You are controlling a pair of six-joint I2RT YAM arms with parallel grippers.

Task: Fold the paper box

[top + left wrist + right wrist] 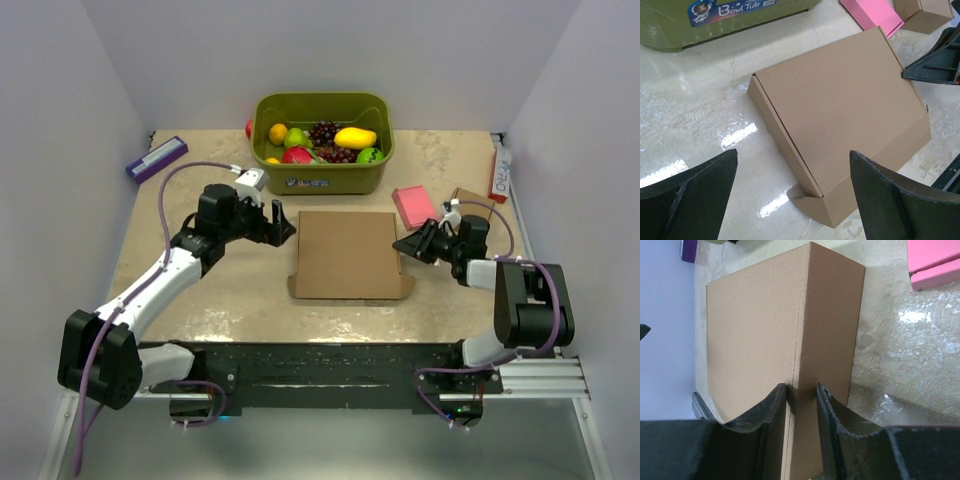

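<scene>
The paper box (345,252) lies closed and flat in the middle of the table, lid down, brown and plain. It fills the left wrist view (840,100) and the right wrist view (755,325). My left gripper (280,225) hovers just off the box's left side, its jaws wide open (793,152) and holding nothing. My right gripper (402,243) is at the box's right top edge. Its jaws (802,386) stand a narrow gap apart, astride the crease between lid and side wall. Whether they touch the cardboard I cannot tell.
A green tub (320,100) of toy fruit stands behind the box. A pink block (412,205) and a small brown box (470,200) lie at the back right. At the far left lies a purple item (157,158), and a red-and-white one (499,172) lies at the far right.
</scene>
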